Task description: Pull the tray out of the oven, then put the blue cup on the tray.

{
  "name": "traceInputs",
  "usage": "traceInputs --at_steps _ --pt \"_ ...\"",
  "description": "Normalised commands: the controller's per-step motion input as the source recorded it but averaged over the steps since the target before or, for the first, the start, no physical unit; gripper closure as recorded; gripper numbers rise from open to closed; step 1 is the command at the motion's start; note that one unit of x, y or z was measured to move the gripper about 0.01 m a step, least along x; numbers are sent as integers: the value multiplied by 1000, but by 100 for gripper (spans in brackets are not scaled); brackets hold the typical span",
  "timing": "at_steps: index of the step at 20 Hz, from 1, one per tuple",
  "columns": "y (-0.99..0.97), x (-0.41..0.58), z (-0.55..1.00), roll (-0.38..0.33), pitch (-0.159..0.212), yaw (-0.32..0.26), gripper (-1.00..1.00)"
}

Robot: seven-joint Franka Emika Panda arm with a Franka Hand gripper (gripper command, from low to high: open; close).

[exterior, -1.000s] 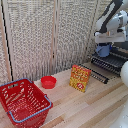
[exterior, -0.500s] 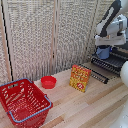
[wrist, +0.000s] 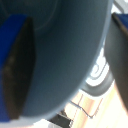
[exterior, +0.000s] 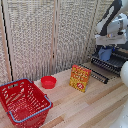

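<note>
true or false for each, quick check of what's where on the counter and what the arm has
1. The gripper has let go of the blue cup on the tray. True.
2. The red bowl sits inside the red basket. False: it stands on the wooden counter beside the basket, apart from it.
3. The yellow-red box stands upright between the bowl and the tray. True.
4. The basket is at the exterior view's right. False: it is at the exterior view's left; the arm and tray are at the right.
5. The cup lies on its side on the counter. False: it is on the tray, off the counter.
</note>
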Motion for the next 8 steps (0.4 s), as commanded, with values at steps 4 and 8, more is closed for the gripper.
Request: traceInputs --at_steps 4,8 --pt "0 51 621 -31 55 -58 -100" --pt "0 85 644 7 75 -148 -100"
